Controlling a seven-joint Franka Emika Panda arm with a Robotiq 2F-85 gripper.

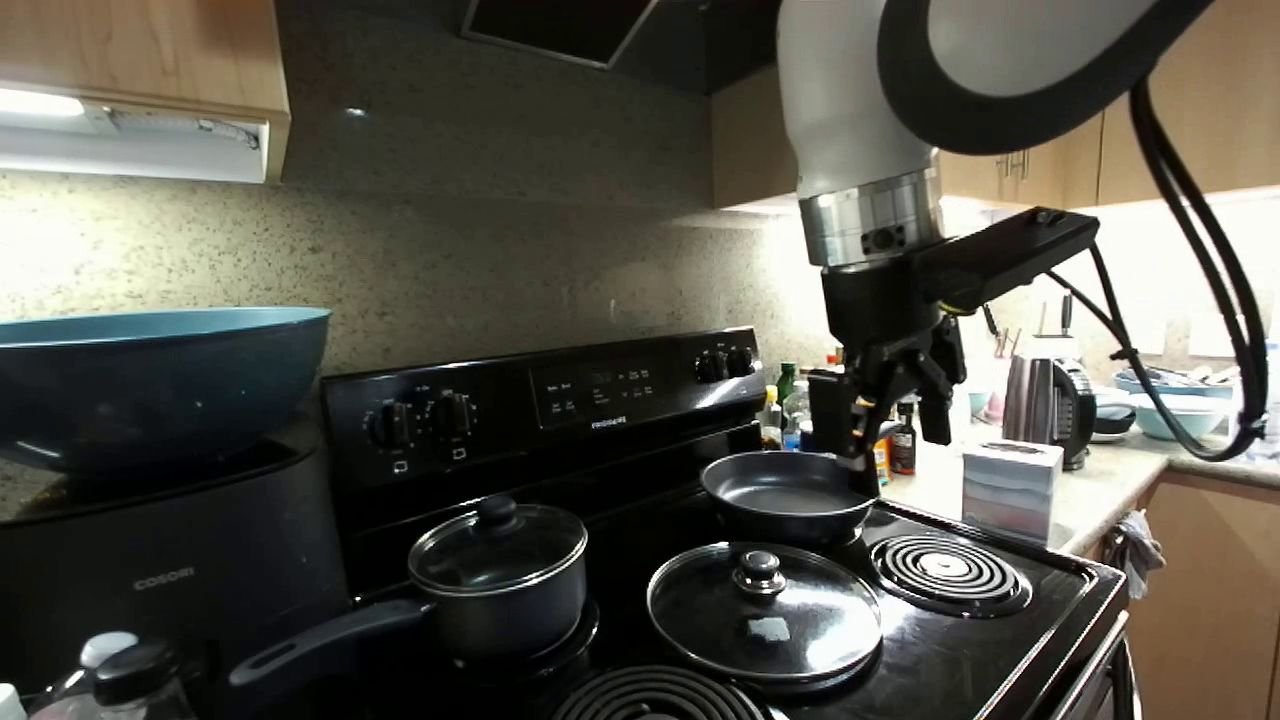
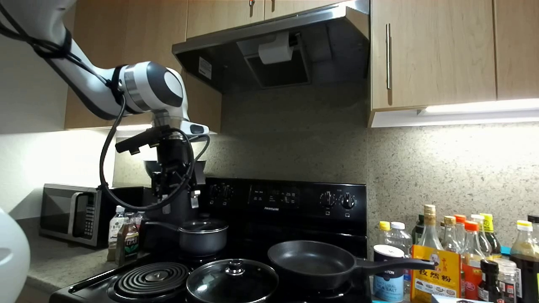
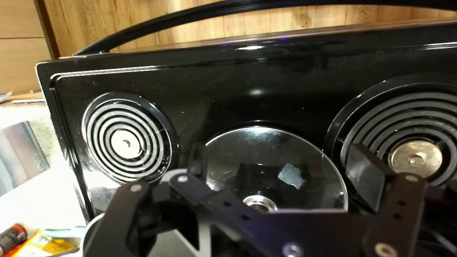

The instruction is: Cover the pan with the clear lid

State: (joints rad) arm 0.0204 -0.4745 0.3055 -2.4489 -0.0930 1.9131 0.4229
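Currently, tool (image 3: 280,166): spread wide, gripping nothing; above the stove (image 1: 970,650) with fingers (image 1: 937,410) pointing downward.
Clear lid (image 2: 232,282): lying on the stove with silver knob (image 1: 759,562) uppermost, between two coil burners (image 3: 125,143); just beside the frying pan (image 2: 311,261), contact unclear; visible between the fingers in the wrist view.
Frying pan: at the rear, near the control panel (image 2: 273,195), with handle (image 2: 396,264) toward the seasoning bottles (image 2: 449,240).
Saucepan (image 1: 515,615): at the other rear corner, under own smaller glass lid (image 1: 500,560), with long handle (image 1: 335,640) toward the black Cosori appliance (image 1: 165,610).
Blue bowl (image 1: 165,390): on top of that appliance.
Worktop (image 1: 1100,480): beside the stove, carrying a patterned box (image 1: 1010,495), a salt canister (image 2: 388,273) and an orange packet (image 2: 436,277).
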